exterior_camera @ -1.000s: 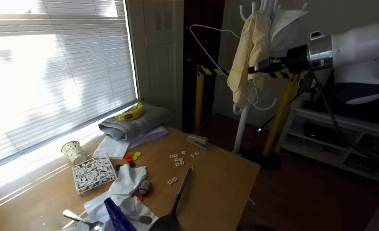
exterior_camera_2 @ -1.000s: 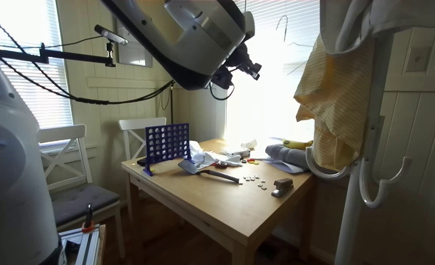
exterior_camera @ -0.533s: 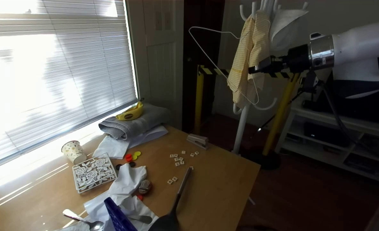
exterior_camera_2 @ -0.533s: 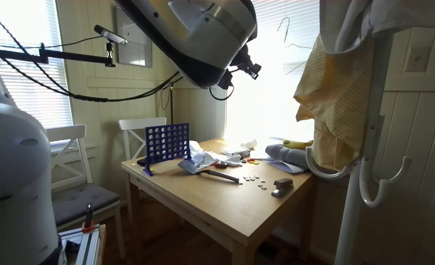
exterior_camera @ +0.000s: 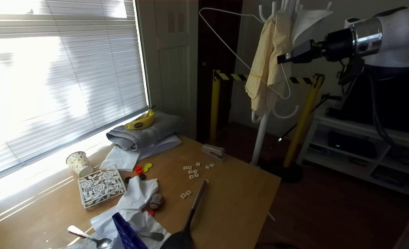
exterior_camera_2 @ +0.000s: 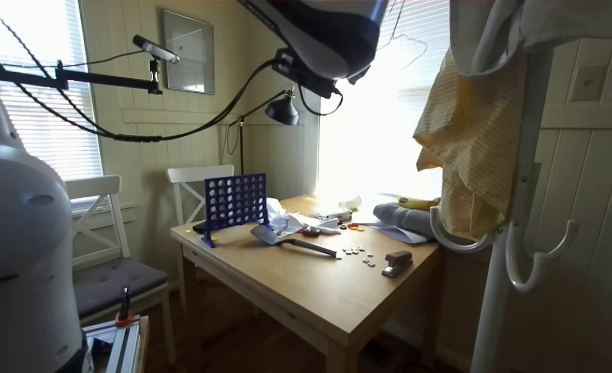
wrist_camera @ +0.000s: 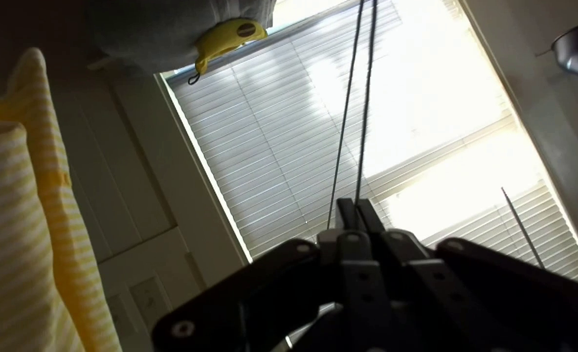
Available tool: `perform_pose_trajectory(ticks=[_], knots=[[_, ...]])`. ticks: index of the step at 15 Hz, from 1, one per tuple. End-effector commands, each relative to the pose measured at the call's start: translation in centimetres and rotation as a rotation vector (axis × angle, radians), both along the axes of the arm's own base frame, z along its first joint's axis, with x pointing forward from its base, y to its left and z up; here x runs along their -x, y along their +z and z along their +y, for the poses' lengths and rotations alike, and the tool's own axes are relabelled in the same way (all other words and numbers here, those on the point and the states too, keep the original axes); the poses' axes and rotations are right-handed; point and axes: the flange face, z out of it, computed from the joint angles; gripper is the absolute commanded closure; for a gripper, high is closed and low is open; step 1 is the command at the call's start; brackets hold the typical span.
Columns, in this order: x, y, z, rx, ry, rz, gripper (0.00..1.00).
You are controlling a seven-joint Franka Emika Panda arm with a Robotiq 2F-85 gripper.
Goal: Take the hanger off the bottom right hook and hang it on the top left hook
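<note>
I think the job is about half done. The hanger [wrist_camera: 365,112] looks to be off the low hooks [exterior_camera_2: 524,285] and up in the air, and hanging it up high is left to do.

Now go left to right in an exterior view. Far to the left of the claw [wrist_camera: 357,208], a long corner of the hanger sticks out into the air. Next, up high and left of the claw, is a top hook [exterior_camera: 261,13]. It may be the one to use. The hanger's wire runs near it there, but I can't tell if they touch, and the hanger's own bent top is hard to make out. Just left of the claw hangs the yellow cloth [exterior_camera: 265,65], and the wire crosses in front of it. Lower than the claw, the low hooks show no hanger on them.

Then comes the claw. Its two tips are squeezed together, with almost no gap, and the hanger's thin wire is pinched between them. So I think the claw holds the hanger up. From there the wire drops to a corner below the claw.
</note>
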Motion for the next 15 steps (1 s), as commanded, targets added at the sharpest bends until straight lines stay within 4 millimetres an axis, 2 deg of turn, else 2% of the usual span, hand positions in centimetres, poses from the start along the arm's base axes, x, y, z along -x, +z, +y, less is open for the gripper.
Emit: perform_pose_trajectory(ticks=[1,3,7,11,15], knots=[[-0.1,0.7,-0.4,0.001,-0.005,-0.010,0.98],[-0.4,1.3,-0.4,-0.013,-0.029,-0.015,0.99],[-2.9,1.9,-1.5,-0.109,-0.063,0.053,0.99],[-5.5,2.0,-1.1,-0.109,-0.072,0.144,0.99],[-7.1,4.8,0.3,-0.119,-0.058,0.146,0.99]])
